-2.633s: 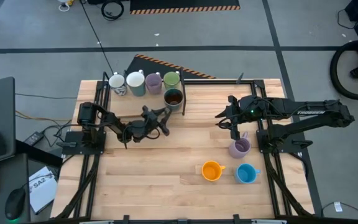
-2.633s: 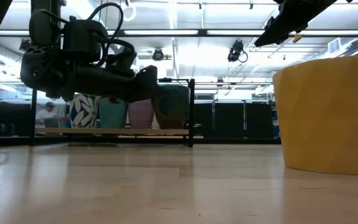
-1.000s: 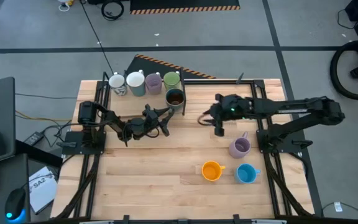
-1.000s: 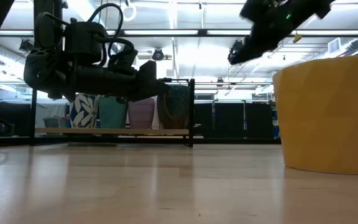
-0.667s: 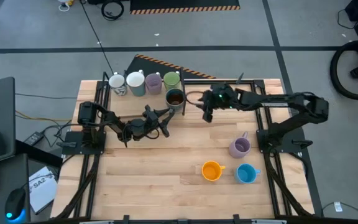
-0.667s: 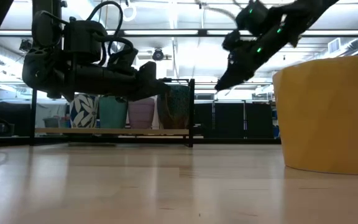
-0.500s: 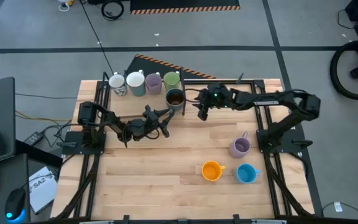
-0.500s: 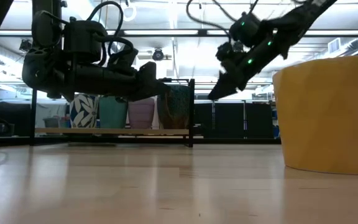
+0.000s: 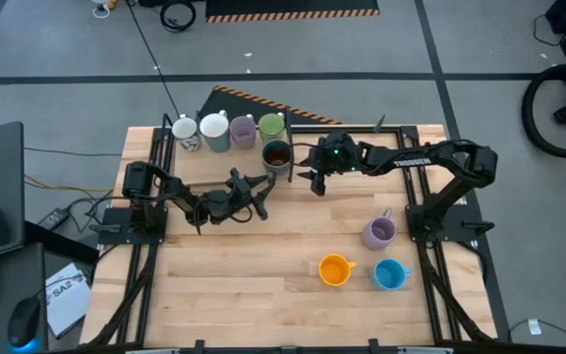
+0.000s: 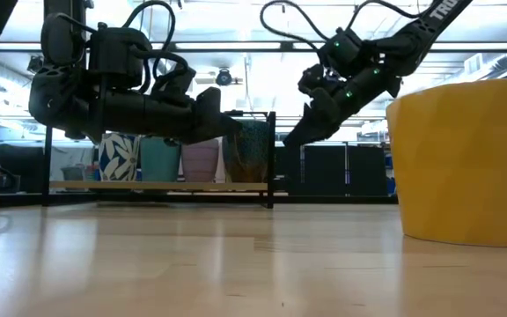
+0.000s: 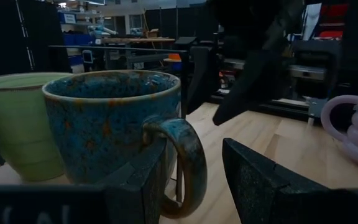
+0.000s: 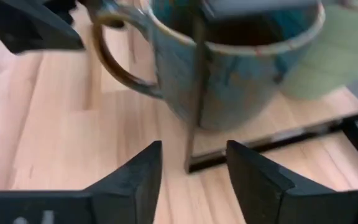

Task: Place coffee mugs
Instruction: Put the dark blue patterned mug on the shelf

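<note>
Eight mugs on the table, and your action is all around the dark teal-blue mug (image 9: 275, 154), the speckled one sitting at the end of the back row, right beside the green mug (image 9: 271, 126). Your left gripper (image 9: 259, 189) sits just short of it, jaws parted narrowly, and the mug's handle (image 11: 182, 163) lies right off the tip of one finger (image 11: 138, 186), not yet between them. Your right gripper (image 9: 314, 181) is on the mug's other side, jaws open, pointing at the thin black rail (image 12: 194, 93) that stands in front of the mug's wall. Beyond the green mug, the row runs on with a lilac mug (image 9: 243, 131), a pale teal mug (image 9: 213, 128) and a patterned white mug (image 9: 185, 133). Well away from both jaws, near the front of the table (image 9: 224, 285), you have the second lilac mug (image 9: 378, 232), the orange mug (image 9: 334, 269) and the blue mug (image 9: 389, 274).
</note>
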Tool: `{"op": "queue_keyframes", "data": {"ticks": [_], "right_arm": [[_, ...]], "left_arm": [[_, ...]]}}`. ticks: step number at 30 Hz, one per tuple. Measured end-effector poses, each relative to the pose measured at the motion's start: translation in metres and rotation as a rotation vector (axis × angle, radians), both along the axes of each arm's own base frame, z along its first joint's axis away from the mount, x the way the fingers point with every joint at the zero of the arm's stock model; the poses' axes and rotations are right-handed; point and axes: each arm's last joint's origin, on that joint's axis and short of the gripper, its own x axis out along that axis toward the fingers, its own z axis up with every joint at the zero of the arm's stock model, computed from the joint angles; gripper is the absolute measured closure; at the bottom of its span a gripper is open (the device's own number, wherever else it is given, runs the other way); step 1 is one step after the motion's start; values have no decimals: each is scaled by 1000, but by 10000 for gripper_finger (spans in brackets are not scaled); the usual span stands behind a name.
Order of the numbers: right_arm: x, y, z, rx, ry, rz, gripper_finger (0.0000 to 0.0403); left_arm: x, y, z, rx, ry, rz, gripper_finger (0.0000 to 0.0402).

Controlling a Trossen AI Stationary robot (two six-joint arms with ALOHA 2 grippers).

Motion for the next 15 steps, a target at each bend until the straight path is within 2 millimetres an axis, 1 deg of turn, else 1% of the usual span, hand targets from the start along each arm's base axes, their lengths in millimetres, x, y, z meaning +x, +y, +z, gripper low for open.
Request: {"op": "queue_keyframes", "data": {"ticks": [5, 9, 15], "right_arm": [[4, 3, 3, -5, -39, -8, 168], [4, 2, 4, -36, -33, -63, 133], [7, 4, 8, -19, -91, -48, 99]], "left_arm": [[0, 0, 0, 0, -1, -1, 242], [0, -1, 0, 0, -1, -2, 242], [0, 0, 0, -1, -1, -2, 242]]}}
